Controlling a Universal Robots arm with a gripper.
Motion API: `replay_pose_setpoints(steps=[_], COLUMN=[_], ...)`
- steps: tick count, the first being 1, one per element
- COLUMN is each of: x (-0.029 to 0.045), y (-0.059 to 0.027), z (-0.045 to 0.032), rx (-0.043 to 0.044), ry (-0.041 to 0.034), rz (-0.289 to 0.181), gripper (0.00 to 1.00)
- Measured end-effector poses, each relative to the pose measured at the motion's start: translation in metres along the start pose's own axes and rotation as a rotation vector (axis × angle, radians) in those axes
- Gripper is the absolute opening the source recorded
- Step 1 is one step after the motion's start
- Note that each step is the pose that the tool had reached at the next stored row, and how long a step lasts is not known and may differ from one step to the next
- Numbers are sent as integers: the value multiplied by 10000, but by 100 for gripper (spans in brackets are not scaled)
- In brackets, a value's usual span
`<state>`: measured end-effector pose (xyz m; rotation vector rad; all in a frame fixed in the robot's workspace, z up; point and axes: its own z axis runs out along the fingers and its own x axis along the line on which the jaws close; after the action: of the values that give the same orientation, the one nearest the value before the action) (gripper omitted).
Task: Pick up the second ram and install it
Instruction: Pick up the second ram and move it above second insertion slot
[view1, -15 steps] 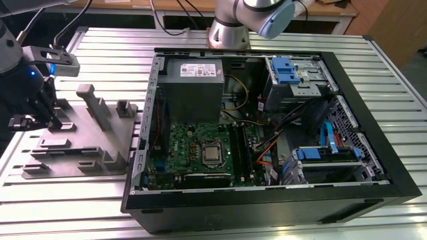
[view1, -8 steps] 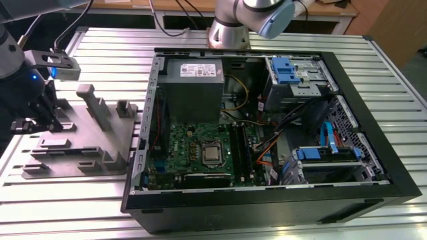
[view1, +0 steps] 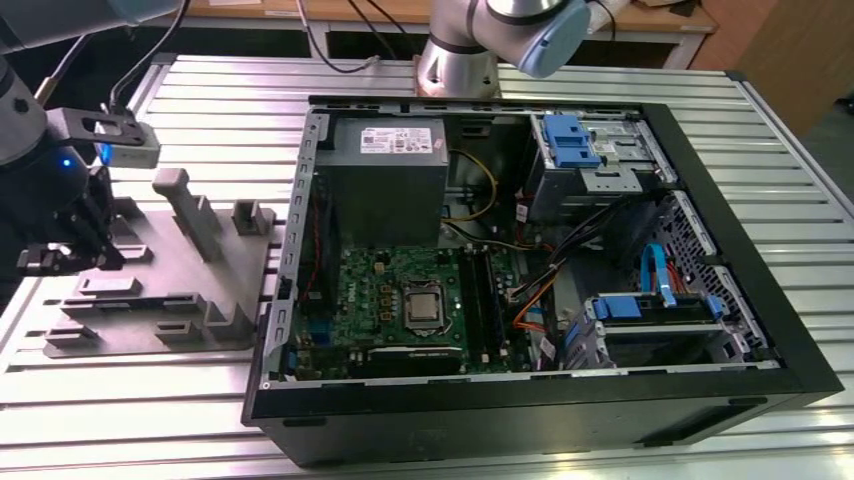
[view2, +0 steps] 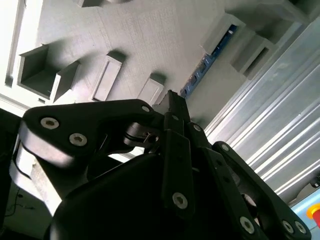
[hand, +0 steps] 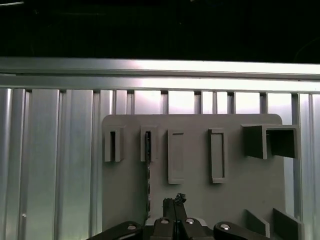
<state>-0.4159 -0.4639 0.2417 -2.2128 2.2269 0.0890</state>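
The end effector (view1: 54, 260) hangs over the grey fixture (view1: 200, 300) at the exterior view's left, well apart from the open case (view1: 534, 410) that sits in the middle of the slatted metal surface (view1: 200, 90). In both wrist views the fingers (hand: 169, 207) are pressed together, narrow, with nothing between them.

And there's the ram (hand: 148, 185)! In the first wrist view it stands on edge in the fixture, a thin dark strip with one end tucked into a small raised block (hand: 147, 145), running back toward the end effector (hand: 175, 202). It sits just beside the fingertips, not between them, and I can't tell whether they touch it. The second wrist view catches the same ram (view2: 205, 67) as a bluish strip on edge between raised blocks, with the end effector (view2: 172, 100) pointing along its line.

Over in the case, the green motherboard (view1: 387, 290) lies exposed.
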Motion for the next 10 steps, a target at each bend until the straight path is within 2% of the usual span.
replay_pose_setpoints(steps=[10], x=[151], y=[-3], z=[48], rx=[7], ry=[-7], rz=[164], gripper=[10])
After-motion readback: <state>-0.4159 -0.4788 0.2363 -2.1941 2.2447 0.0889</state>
